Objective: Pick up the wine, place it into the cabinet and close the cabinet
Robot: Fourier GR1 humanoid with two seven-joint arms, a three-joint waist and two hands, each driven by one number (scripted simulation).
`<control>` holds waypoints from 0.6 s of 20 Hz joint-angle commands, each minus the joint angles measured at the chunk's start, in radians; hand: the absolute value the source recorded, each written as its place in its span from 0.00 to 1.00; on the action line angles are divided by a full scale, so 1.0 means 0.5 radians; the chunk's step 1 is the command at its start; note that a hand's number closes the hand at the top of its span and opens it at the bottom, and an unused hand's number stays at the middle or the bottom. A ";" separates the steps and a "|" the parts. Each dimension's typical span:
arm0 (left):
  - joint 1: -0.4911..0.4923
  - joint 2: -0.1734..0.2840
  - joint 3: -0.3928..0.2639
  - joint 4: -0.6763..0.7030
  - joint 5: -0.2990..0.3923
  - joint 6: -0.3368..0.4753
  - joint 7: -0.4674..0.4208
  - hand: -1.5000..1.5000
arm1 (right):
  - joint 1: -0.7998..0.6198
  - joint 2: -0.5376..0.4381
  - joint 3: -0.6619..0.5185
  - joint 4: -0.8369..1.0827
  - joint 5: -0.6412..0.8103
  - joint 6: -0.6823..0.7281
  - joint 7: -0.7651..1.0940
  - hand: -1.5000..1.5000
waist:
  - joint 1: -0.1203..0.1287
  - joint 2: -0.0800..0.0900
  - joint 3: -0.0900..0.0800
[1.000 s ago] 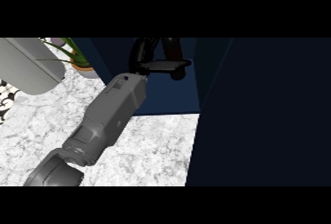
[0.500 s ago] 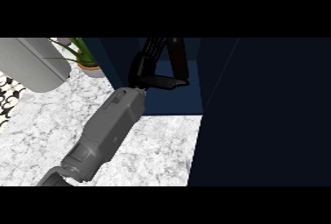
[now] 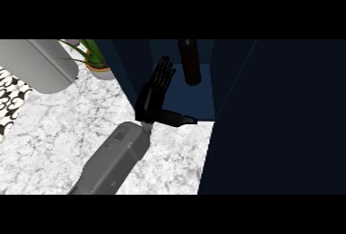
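The wine bottle (image 3: pixel 190 61), dark and slim, stands inside the dark blue cabinet (image 3: pixel 196 98), on its floor towards the back. My left hand (image 3: pixel 154 98) is at the cabinet's opening, just left of the bottle and apart from it. Its fingers are straight and point into the cabinet, with the thumb stuck out to the right; it is open and holds nothing. The cabinet door (image 3: pixel 277 119) stands open as a wide dark panel on the right. My right hand does not show.
A potted green plant (image 3: pixel 100 68) stands on the marble counter (image 3: pixel 61 137) left of the cabinet. A thick grey cylinder (image 3: pixel 37 64) fills the upper left corner. A black-and-white patterned surface (image 3: pixel 10 98) lies at the left edge.
The left hand was curled round the bottle inside the cabinet. It has opened and drawn back towards me, and the bottle now stands free.
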 commanded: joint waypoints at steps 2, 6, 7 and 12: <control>0.350 0.022 -0.147 -0.492 -0.033 0.119 0.139 0.00 | 0.105 -0.036 0.020 -0.435 -0.024 -0.054 0.206 0.00 | 0.021 -0.001 0.000; 0.633 0.087 -0.225 -0.793 -0.062 0.157 0.151 0.00 | 0.154 -0.119 -0.031 -0.487 -0.064 0.003 0.201 0.00 | -0.008 0.013 0.001; 0.670 0.169 -0.176 -0.838 -0.025 0.094 0.167 0.00 | 0.108 -0.089 -0.020 -0.471 -0.055 -0.008 0.197 0.00 | -0.009 0.019 0.000; 0.982 0.258 -0.247 -1.119 -0.032 0.071 0.157 0.00 | 0.120 -0.120 -0.043 -0.541 -0.033 -0.019 0.256 0.00 | -0.013 0.019 -0.003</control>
